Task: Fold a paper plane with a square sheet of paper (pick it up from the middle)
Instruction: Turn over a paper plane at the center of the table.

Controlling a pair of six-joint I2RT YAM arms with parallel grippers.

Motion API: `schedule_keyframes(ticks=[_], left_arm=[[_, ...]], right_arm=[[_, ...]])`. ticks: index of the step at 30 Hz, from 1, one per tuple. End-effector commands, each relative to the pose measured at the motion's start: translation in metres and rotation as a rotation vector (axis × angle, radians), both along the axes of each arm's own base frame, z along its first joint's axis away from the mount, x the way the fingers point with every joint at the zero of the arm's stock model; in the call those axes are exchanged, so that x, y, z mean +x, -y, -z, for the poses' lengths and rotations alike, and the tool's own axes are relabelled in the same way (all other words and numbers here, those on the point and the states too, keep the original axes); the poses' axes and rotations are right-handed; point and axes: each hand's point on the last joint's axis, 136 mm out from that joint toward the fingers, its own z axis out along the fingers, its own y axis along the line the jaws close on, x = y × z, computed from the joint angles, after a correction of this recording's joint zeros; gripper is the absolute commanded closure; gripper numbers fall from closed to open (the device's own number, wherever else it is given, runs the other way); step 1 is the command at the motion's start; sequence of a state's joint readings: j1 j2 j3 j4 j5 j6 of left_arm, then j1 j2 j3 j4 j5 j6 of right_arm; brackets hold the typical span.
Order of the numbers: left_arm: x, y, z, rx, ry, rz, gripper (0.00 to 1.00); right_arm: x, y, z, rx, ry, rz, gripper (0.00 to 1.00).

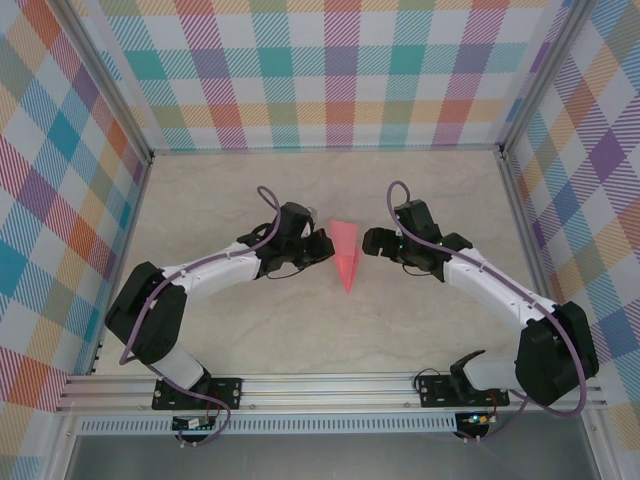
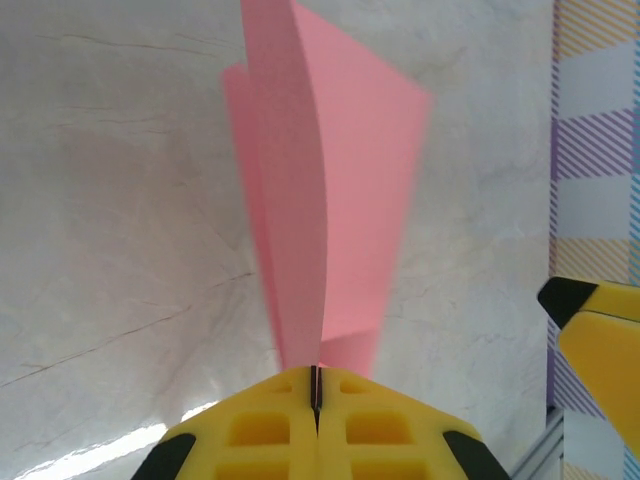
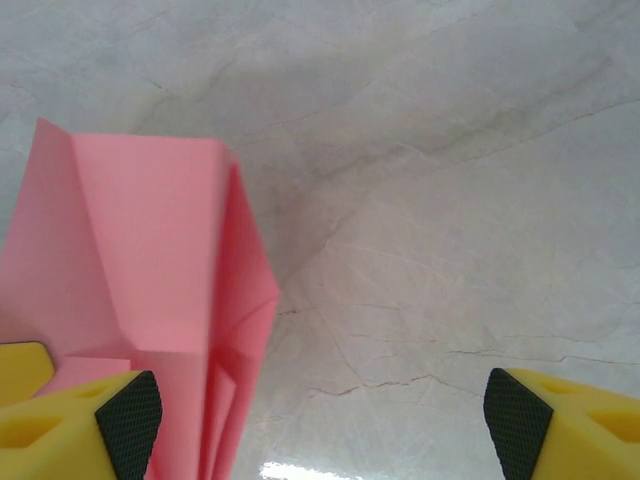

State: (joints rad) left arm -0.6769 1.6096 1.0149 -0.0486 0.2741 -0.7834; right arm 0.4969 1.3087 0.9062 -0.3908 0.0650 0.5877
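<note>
White arm links [image 1: 215, 265], black joints [image 1: 150, 320], purple cables [image 1: 260, 192]; yellow gripper fingers [image 2: 280, 430], black pads [image 3: 130, 420].

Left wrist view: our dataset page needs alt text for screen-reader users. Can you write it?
The left gripper, yellow and shut, pinches a folded salmon-pink paper plane, whose layers fan apart as they extend away from the camera. Behind it lies a pale marbled table, with a checkered wall at the right edge.

The top camera looks down from high up at the near side and sees the whole table [image 1: 250, 190]. Both wrist cameras sit low and very close, facing each other. All three see the paper [image 1: 345, 250].
</note>
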Motion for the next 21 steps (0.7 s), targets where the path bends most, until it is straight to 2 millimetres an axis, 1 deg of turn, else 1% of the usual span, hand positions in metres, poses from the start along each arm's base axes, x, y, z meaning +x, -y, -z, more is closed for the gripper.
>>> schedule_keyframes(ticks=[1, 4, 6, 11, 15, 18, 20, 21], left_arm=[[-0.005, 0.023, 0.009, -0.063, 0.039, 0.127, 1.0], [-0.002, 0.03, 0.025, -0.077, 0.018, 0.159, 1.0], [-0.002, 0.034, 0.032, -0.096, 0.018, 0.176, 1.0], [0.001, 0.021, 0.06, -0.078, -0.022, 0.154, 1.0], [0.003, 0.016, 0.072, -0.114, -0.045, 0.138, 1.0], [0.004, 0.005, 0.081, -0.088, -0.059, 0.108, 1.0], [0.004, -0.001, 0.087, -0.072, -0.064, 0.084, 1.0], [0.004, -0.004, 0.089, -0.066, -0.069, 0.075, 1.0]], right_arm=[[-0.011, -0.005, 0.001, 0.046, -0.041, -0.023, 0.13], [-0.016, -0.012, 0.006, 0.074, -0.069, -0.051, 0.13], [-0.018, -0.016, 0.009, 0.1, -0.084, -0.062, 0.13], [-0.021, -0.028, 0.017, 0.161, -0.124, -0.085, 0.14], [-0.026, -0.045, 0.023, 0.258, -0.154, -0.132, 0.22], [-0.029, -0.048, 0.033, 0.26, -0.205, -0.127, 0.3], [-0.032, -0.055, 0.039, 0.266, -0.229, -0.149, 0.37], [-0.033, -0.058, 0.041, 0.26, -0.238, -0.16, 0.39]])
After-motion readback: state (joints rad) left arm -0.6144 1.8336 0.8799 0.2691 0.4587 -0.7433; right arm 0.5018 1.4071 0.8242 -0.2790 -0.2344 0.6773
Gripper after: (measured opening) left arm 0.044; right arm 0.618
